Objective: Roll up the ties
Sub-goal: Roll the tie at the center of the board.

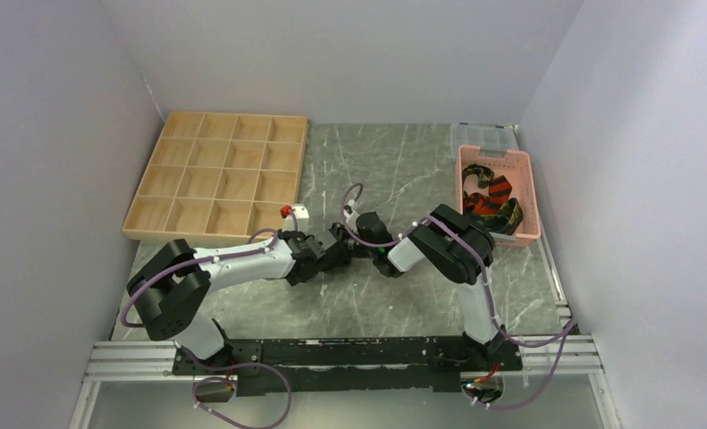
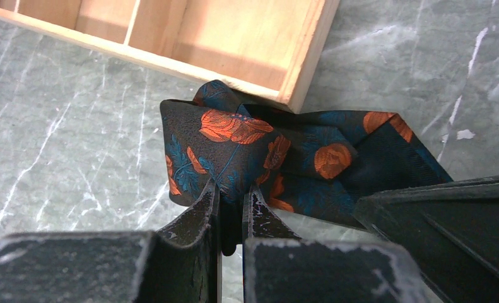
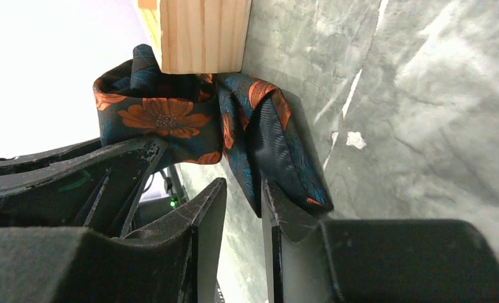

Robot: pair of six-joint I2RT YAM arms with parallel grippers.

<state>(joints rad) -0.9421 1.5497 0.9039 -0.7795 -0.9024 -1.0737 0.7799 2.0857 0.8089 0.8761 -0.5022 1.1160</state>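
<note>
A black tie with orange-red flowers and blue leaves (image 2: 234, 136) lies bunched on the table against the corner of the wooden tray (image 2: 306, 57). My left gripper (image 2: 231, 189) is shut on a fold of this tie. My right gripper (image 3: 241, 183) is open right beside it. The tie's (image 3: 164, 117) hanging fold rests against one finger, and bare table shows between the jaws. In the top view both grippers, left (image 1: 336, 241) and right (image 1: 367, 239), meet at the table's middle and hide the tie. More ties (image 1: 491, 198) lie in the pink basket (image 1: 533, 192).
The wooden compartment tray (image 1: 211, 234) fills the back left, its near right corner just beyond the grippers. The small red and white piece by that corner is part of my left arm. A clear plastic box (image 1: 485, 134) stands behind the basket. White walls enclose the table.
</note>
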